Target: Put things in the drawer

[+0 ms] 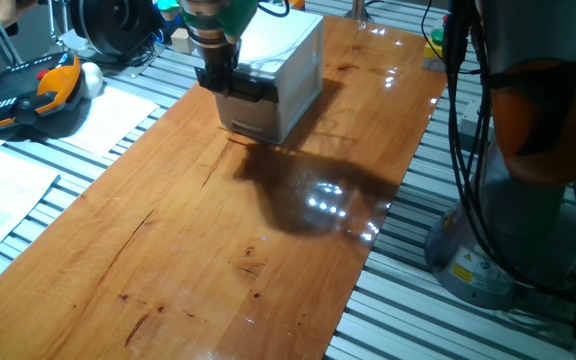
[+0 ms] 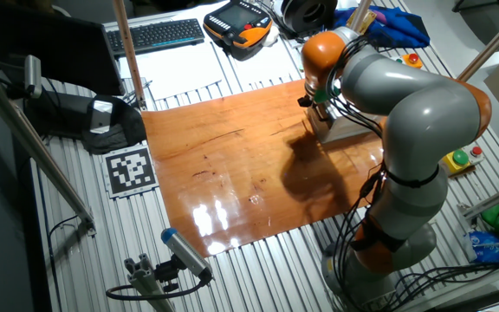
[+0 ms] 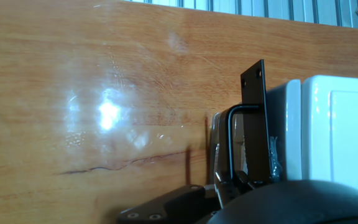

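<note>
Glossy wood covers the tabletop [image 1: 228,240], with slatted metal around it. Near its far end stands the white cabinet [image 1: 280,75], a small boxy unit with smooth white walls. Its upper drawer [image 1: 251,88] shows a dark handle bar [image 3: 254,124] across the front, a black strip with a bent wire loop. The gripper [image 1: 218,78] hangs right at that handle; whether its fingers are spread or closed cannot be told.

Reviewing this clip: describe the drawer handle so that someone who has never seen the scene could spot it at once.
On the wooden table, find the white cabinet at its far end. The claw hangs at its front, right by the dark handle bar. That handle is the only black part on the otherwise white box.
</note>
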